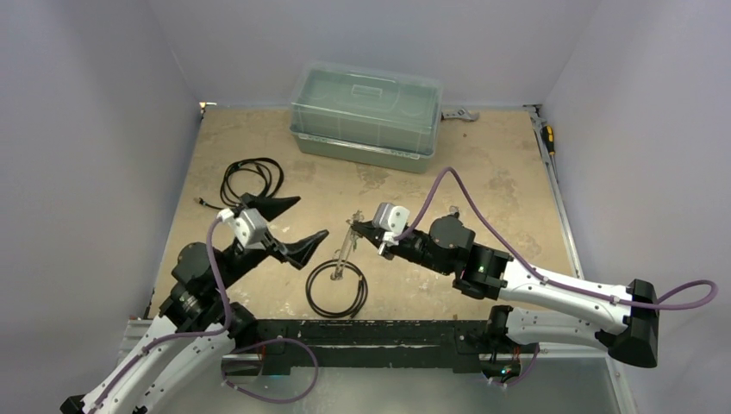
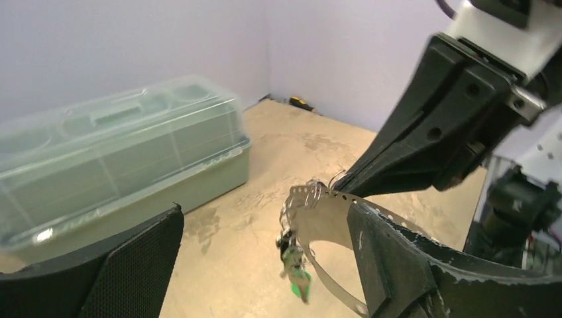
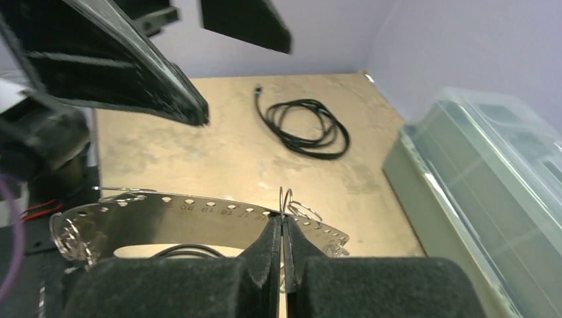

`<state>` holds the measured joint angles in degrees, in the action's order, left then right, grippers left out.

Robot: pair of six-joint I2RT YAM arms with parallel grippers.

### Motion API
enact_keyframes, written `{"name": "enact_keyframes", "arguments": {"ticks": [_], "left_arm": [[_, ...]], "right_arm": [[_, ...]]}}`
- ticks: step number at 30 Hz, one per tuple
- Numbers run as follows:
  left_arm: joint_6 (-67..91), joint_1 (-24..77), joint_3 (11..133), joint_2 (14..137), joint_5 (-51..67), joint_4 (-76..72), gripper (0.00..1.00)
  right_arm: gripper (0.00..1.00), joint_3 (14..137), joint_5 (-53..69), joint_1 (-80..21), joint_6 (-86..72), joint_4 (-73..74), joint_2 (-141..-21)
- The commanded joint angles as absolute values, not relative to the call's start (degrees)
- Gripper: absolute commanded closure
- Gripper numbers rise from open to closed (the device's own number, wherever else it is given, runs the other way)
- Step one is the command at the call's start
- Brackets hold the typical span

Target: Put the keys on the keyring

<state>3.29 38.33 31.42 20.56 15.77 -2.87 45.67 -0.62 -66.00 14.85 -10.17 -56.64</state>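
Top external, first observer: table [image 1: 483, 190], then the lidded translucent box [image 1: 366, 116] at 12 o'clock. Walls are frosted; I cannot tell what it holds.

Second observer: Arms next. The left gripper [image 1: 310, 217] has its jaws spread wide on nothing, at 9 o'clock of the work. The right gripper [image 1: 360, 227] is pinched tight on the keyring [image 3: 192, 211].

First: Black hoop [image 1: 310, 291] lies flat at 6 o'clock. The keyring hangs above it, near table centre, between both arms.

Second: The wrist views show it as a thin perforated metal strip bent into a loop. I judge it light, springy and slick. It is best taken flat-on across the band, close to the end being worked.

First: The keys [image 2: 291, 255] and the green piece [image 2: 299, 283] appear to dangle from small rings at the strip's end.

Second: Tiny and featherweight, they are likely to swing. Grip them by the black heads, not the blades.
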Motion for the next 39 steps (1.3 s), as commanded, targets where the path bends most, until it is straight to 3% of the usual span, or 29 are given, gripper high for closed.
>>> {"name": "enact_keyframes", "arguments": {"ticks": [1,7,12,26,39], "left_arm": [[13.48,38.54,36.97,22.6,3.16,2.93,0.05],[23.26,38.53,40.69,26.64,-2.92,5.77,0.01],[25.13,38.5,43.43,36.27,-6.64,7.39,0.03],[32.09,42.64,52.4,74.14,-3.88,-5.05,0.25],[29.71,57.5,82.03,110.1,-15.6,-5.2,0.34]], "right_arm": [[1.0,47.14,-13.02,-66.13,11.74,-16.67,-57.01],[1.0,49.31,-25.94,-64.35,8.06,-16.22,-58.03],[1.0,51.82,-28.69,-54.6,-0.31,-13.09,-57.47],[1.0,64.02,-37.07,-34.81,-4.64,-3.2,-56.37],[1.0,68.32,-42.49,-29.44,3.16,-6.52,-53.83]]}}
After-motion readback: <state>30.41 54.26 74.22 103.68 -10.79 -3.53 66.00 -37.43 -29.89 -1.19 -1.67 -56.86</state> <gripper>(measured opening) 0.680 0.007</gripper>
